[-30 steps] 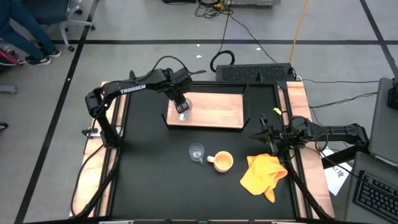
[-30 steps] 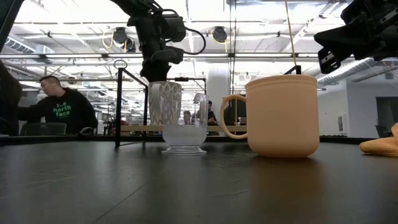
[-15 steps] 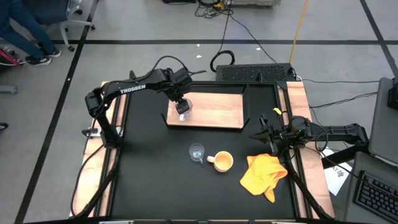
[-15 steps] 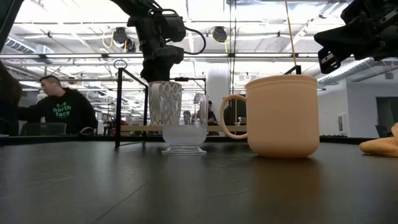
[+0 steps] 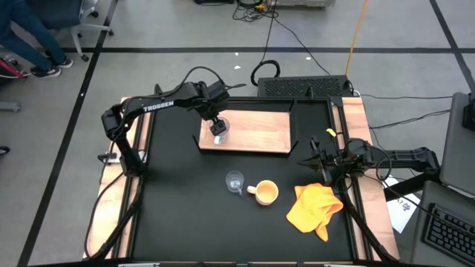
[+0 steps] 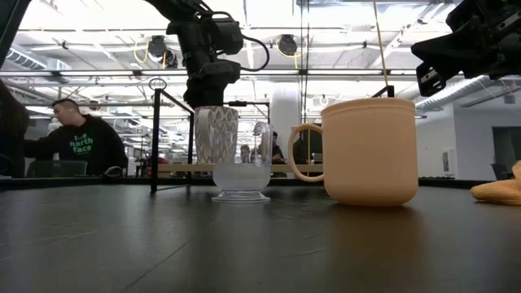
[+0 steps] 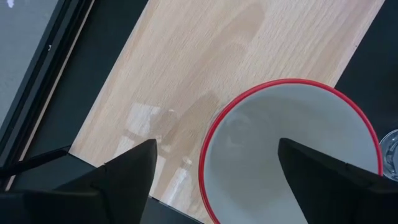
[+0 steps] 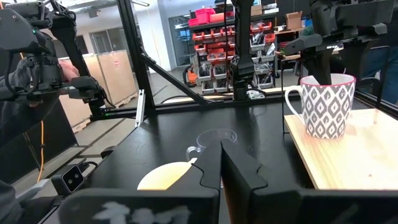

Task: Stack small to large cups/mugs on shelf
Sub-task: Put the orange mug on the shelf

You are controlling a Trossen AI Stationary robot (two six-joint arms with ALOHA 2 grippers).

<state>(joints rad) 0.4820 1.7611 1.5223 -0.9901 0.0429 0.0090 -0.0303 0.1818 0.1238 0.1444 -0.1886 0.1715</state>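
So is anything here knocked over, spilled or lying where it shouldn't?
Nothing stands out. The white mug stands upright on the wooden shelf, with the left gripper open around it. The glass cup and orange mug stand upright on the table. A crumpled yellow cloth lies off to the side.

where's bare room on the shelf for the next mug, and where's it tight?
Free: the shelf is bare from the white mug to its right bracket. The tabletop is bare along the left and front. Tight: the shelf's left end, where the open left gripper straddles the white mug, and mid-table, where glass cup, orange mug and yellow cloth cluster.
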